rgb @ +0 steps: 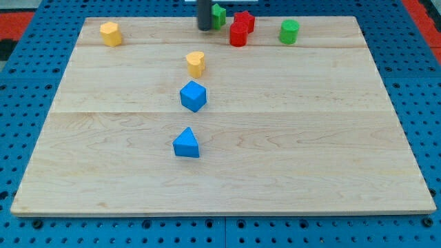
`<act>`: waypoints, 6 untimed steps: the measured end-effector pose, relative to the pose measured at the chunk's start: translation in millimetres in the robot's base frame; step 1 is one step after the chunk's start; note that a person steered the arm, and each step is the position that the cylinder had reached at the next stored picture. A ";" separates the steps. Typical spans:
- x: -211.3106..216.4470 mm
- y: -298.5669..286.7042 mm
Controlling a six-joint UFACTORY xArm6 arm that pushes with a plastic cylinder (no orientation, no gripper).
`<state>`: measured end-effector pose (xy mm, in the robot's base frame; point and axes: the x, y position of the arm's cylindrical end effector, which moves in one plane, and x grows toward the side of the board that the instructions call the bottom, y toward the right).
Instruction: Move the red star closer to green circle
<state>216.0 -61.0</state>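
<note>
The red star (244, 20) lies near the view's top edge of the wooden board, just behind a red round block (238, 34). The green circle (289, 31) stands to the right of them, a short gap away. My tip (205, 28) is at the view's top, left of the red star, right beside a green block (218, 15) that it partly hides. The rod rises out of the view's top.
A yellow block (110, 33) sits at the top left. A yellow heart (196, 63), a blue cube (193, 96) and a blue triangle (186, 143) line up down the middle. The board (310, 151) rests on a blue perforated table.
</note>
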 end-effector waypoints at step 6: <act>-15.1 163.5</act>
